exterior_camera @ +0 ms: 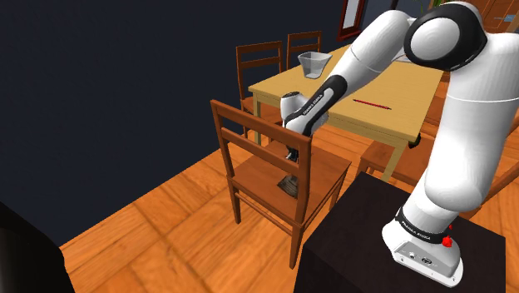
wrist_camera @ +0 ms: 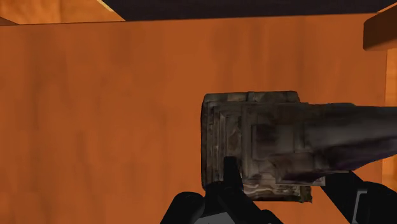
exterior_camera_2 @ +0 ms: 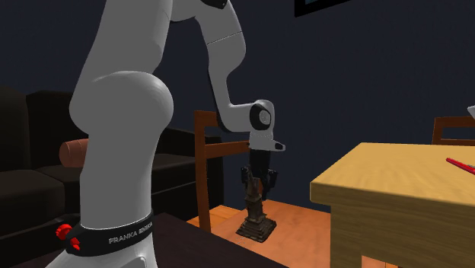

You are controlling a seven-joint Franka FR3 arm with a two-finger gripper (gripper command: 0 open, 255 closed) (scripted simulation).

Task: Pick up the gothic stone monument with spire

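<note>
Monument (exterior_camera_2: pixel 257 217) stood upright on the seat of the wooden chair (exterior_camera: pixel 326 171), beside the table (exterior_camera: pixel 383 121). Gripper (exterior_camera_2: pixel 257 181) sat beside its upper part. It had not clamped the stone. We read "FRANKA EMIKA" on the black band (exterior_camera_2: pixel 122 237) at the base of the arm (exterior_camera_2: pixel 122 114).

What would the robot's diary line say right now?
gripper: at spire of monument | monument: upright on chair seat | lifted: not yet
</note>
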